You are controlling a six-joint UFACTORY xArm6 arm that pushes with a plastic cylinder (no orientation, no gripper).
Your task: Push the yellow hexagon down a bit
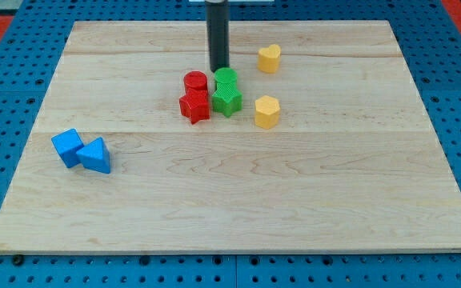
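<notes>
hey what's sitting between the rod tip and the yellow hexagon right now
The green cylinder: in the camera view, it sits between my tip and the yellow hexagon.

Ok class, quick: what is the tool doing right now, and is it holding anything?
My tip: a bare rod, holding nothing, just above the green cylinder, up-left of the yellow hexagon.

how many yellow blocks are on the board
2: the yellow hexagon sits right of the green pair near the middle; the yellow heart lies above it, near the view's top. None seem hidden.

The yellow hexagon [267, 111] sits flat on the board (right of centre, upper half), standing alone.
</notes>
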